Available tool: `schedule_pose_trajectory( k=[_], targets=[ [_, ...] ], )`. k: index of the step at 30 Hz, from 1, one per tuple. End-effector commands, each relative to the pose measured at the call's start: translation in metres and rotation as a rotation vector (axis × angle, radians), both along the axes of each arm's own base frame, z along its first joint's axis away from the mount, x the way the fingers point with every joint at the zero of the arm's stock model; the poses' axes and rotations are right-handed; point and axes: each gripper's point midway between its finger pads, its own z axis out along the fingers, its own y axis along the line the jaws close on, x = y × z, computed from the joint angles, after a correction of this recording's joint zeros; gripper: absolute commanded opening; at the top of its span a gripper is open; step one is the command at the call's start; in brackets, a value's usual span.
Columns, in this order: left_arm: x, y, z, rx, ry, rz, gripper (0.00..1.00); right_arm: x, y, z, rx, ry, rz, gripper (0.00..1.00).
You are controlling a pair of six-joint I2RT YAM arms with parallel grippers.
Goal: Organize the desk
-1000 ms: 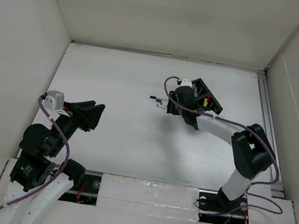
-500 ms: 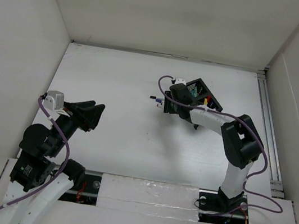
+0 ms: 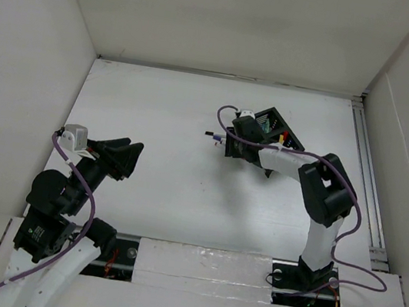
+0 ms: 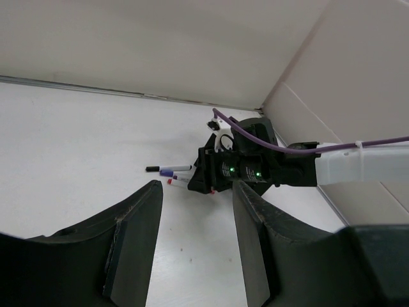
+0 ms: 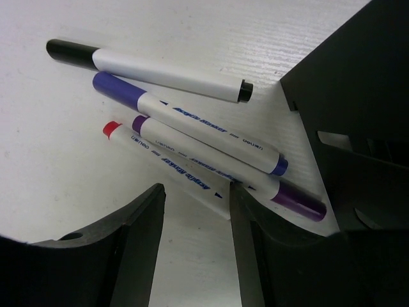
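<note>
The desk [image 3: 160,111] has markers [image 5: 192,125] bunched together, touching. The right gripper [image 5: 195,195], jaws apart above them, could pinch two at once; the left gripper [image 4: 195,192] hangs spread too.

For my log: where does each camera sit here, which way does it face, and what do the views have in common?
Top external: above and behind the bases, looking down on the desk; both arms show, with the left gripper and right gripper.
Left wrist: on the left arm, looking across the desk at the right arm; its own open fingers frame the bottom.
Right wrist: close above the markers beside the organizer, its open fingers below.
Shared: all three show the markers.
</note>
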Motion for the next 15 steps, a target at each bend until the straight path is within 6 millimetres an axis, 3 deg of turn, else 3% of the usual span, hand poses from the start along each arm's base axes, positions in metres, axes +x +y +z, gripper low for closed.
schedule_pose_trajectory(
  k=[1,7,11,14,15],
  targets=[
    [0.000,-0.002,0.011,-0.018,-0.045,-0.012,0.44,0.005,0.008,0.000,0.046,0.002,0.006,0.51],
    [0.001,-0.003,0.011,-0.021,-0.042,-0.012,0.44,-0.017,0.019,-0.006,0.077,0.028,0.038,0.50],
    [0.000,-0.002,0.012,-0.022,-0.045,-0.012,0.44,-0.029,0.028,0.000,0.131,0.020,0.049,0.49],
    [0.000,-0.003,0.011,-0.021,-0.044,-0.014,0.44,-0.038,0.037,0.000,0.148,0.036,0.061,0.42],
    [0.000,-0.003,0.011,-0.021,-0.044,-0.014,0.44,-0.038,0.036,0.001,0.149,0.035,0.055,0.35]
  ],
)
